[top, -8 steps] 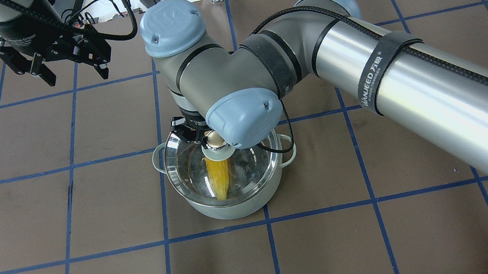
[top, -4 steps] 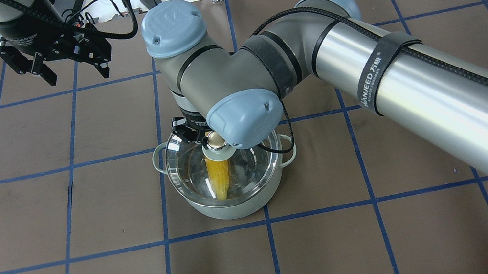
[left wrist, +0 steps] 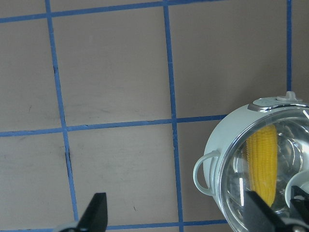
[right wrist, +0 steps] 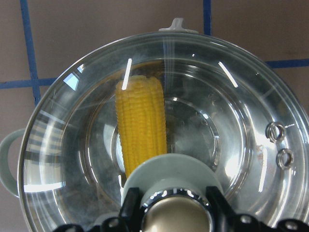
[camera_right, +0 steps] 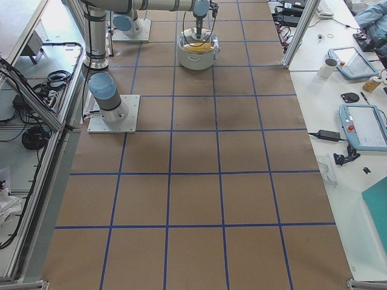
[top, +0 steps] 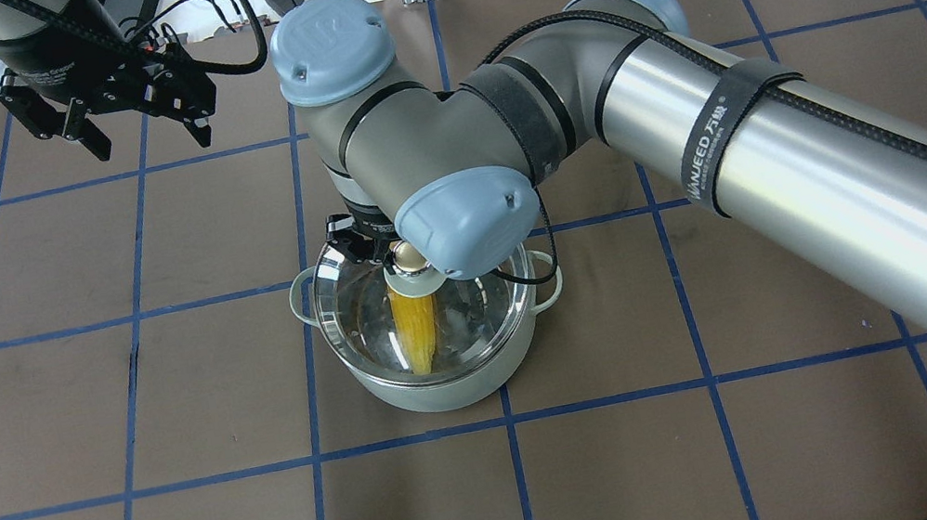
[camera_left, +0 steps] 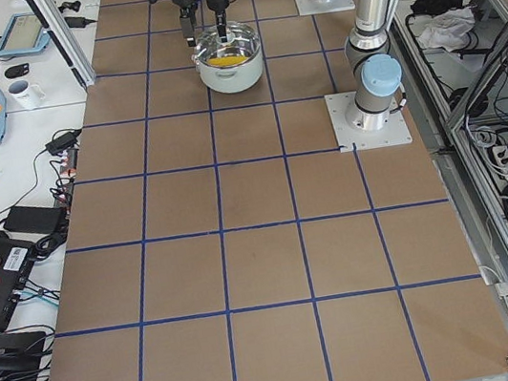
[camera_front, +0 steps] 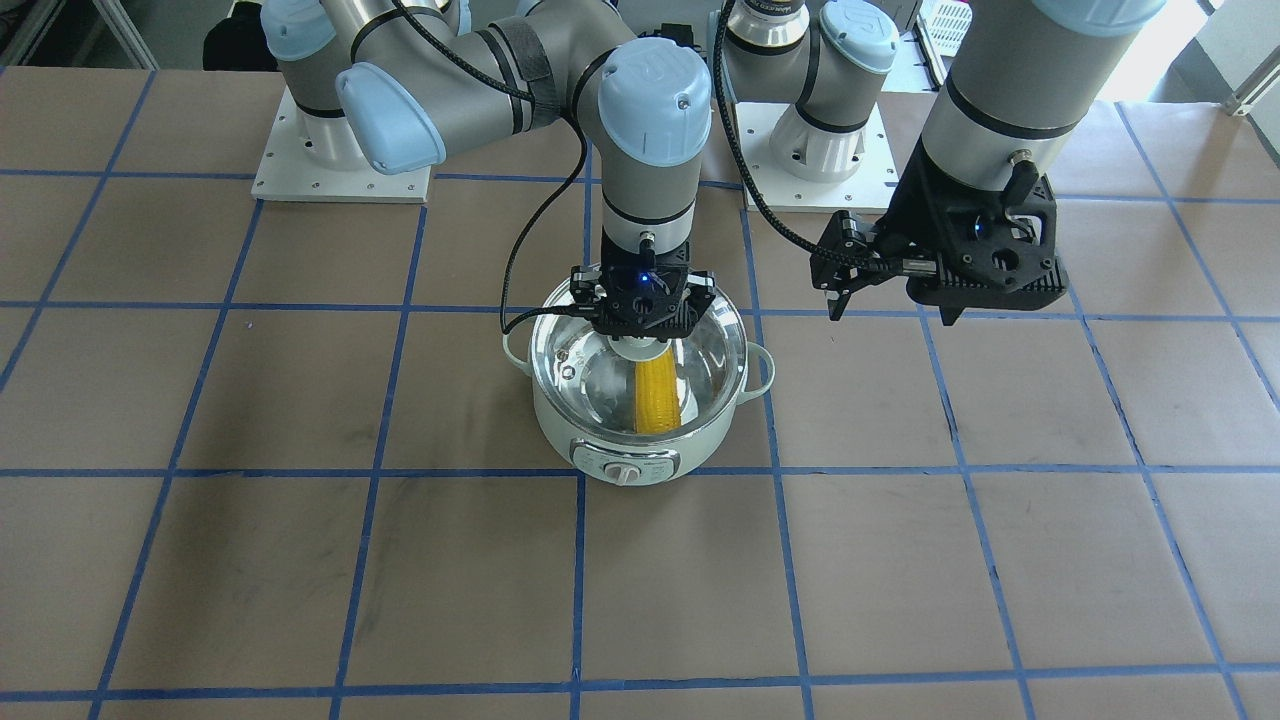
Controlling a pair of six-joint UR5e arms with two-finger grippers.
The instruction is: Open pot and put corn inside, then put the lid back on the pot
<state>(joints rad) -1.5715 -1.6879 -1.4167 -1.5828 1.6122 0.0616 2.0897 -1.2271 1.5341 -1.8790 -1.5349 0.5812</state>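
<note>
The mint-green pot (camera_front: 560, 425) stands mid-table, control knob toward the operators' side. The yellow corn (camera_front: 657, 395) lies inside it, seen through the clear glass lid (camera_front: 705, 350) that sits on the rim. My right gripper (camera_front: 640, 335) is straight above the pot, its fingers closed on either side of the lid's gold-capped knob (right wrist: 174, 176). The corn (right wrist: 142, 125) and lid (right wrist: 231, 111) fill the right wrist view. My left gripper (top: 153, 147) is open and empty, high over the far left of the table, apart from the pot (top: 448, 390).
The brown mat with blue grid lines (top: 166, 394) covers the table around the pot. The right arm's long forearm (top: 784, 150) spans the table's right half. Cables and boxes (top: 138, 4) lie beyond the far edge.
The left gripper has stayed where it was. The right gripper with the lid knob has shifted only a few pixels; the lid stays on the pot.
</note>
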